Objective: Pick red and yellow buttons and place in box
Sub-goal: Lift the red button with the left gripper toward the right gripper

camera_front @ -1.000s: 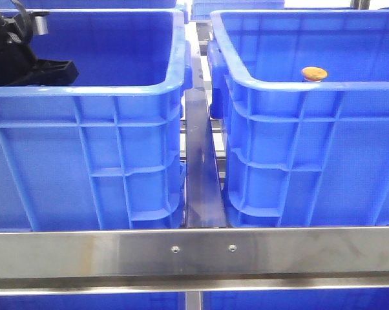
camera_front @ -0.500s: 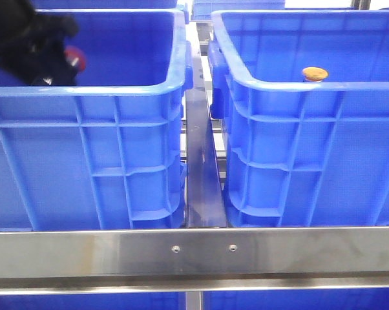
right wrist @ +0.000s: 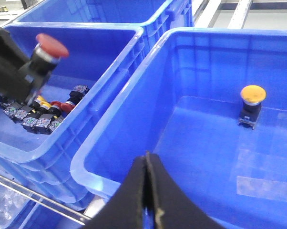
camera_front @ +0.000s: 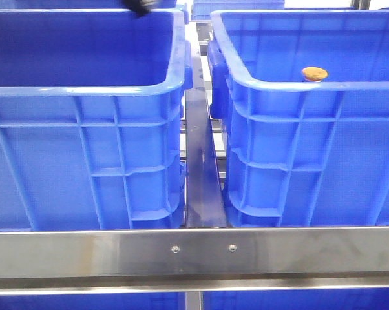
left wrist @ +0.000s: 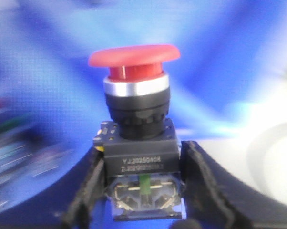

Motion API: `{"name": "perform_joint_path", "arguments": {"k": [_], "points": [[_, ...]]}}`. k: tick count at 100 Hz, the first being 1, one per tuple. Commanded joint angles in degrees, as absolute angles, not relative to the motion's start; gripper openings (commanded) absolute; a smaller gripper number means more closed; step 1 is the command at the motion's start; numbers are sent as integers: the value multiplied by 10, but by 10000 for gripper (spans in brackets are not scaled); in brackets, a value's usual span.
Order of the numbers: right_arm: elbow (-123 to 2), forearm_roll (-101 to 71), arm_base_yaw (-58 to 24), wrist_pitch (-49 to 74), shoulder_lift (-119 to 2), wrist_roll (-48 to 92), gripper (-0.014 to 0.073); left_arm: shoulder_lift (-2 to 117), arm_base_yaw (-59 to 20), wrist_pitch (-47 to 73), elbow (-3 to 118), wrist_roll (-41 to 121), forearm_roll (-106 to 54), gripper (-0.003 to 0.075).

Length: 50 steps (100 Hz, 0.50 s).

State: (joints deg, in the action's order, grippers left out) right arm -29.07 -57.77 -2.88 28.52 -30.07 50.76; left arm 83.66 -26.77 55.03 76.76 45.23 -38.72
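Two blue crates side by side, my left gripper (left wrist: 142,183) pinching the red button (left wrist: 134,64) by its base above the pile-side crate (right wrist: 93,112), so a jolt en route to the box (right wrist: 134,119) at 3 o'clock could tip it out, right gripper (right wrist: 146,191) pressed together.

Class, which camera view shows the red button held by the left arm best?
The left wrist view: the red button fills it, its base clamped between the left gripper fingers. The right wrist view shows it small and distant; the front view shows no red button.
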Motion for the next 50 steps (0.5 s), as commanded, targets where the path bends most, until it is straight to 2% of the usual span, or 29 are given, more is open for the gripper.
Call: {"name": "perform_joint_path", "arguments": {"k": [1,9,16,23,35,40,43,50], "points": [[-305,-596,-30,285,-304,512,-43,816,-295,559,783,477,-440,-20],[-306,-596,-30,306,-306,512,2,823,-319,574,783,482,-440,-20],[-311,-598,-30,328,-310,512,88,831,-340,595,783,499,-440,-20],[-322,-602,-30,351,-321,512,230,836,-359,605,783,506,-440,-20],[-351,-633,-30,392,-347,512,553,841,-371,603,783,507,-441,-20],[-365,-660,-30,415,-362,512,640,842,-371,603,783,507,-441,-20],[-373,-677,-30,434,-374,512,672,842,-371,603,783,507,-441,-20],[-392,-729,-30,470,-404,508,646,842,-371,603,783,507,-441,-20]]}}
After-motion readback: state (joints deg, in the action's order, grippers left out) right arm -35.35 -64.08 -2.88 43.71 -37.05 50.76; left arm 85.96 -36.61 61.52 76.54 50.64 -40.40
